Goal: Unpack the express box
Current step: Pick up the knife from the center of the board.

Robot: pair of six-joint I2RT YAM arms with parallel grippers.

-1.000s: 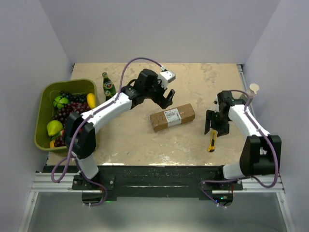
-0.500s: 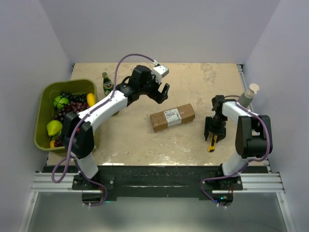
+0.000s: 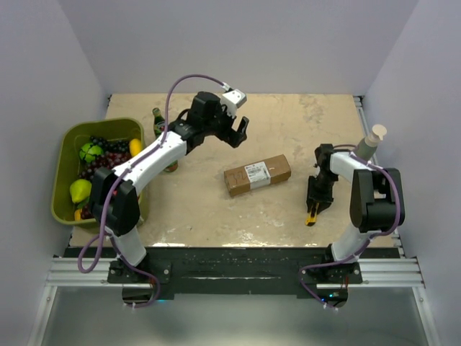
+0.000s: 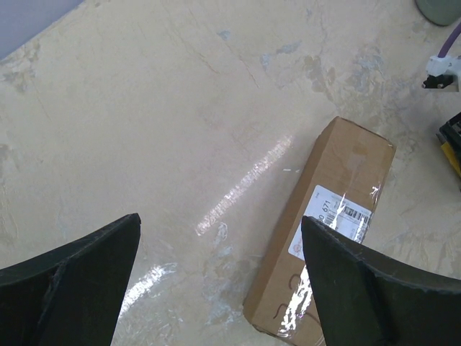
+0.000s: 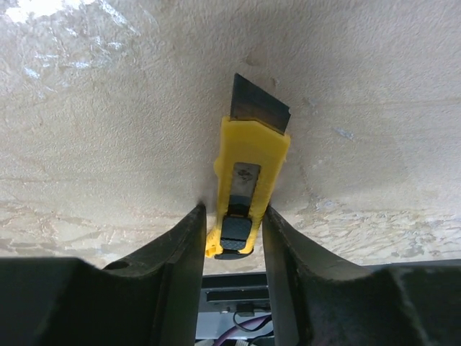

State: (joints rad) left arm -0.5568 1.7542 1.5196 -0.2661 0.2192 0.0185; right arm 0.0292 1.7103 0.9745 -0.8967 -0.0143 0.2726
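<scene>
Left claw [image 3: 239, 133] beyond crosswise express box [image 3: 257, 174]

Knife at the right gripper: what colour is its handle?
Yellow, with a black slider; the knife shows best in the right wrist view.

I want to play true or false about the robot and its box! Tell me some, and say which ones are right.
1. The left gripper is holding the express box. False: it hangs open and apart from the box, which nothing grips.
2. The yellow utility knife sits between the fingers of the right gripper. True.
3. The box has a white label on its top face. True.
4. The green bin is empty. False: it holds fruit, with dark grapes among it.
</scene>
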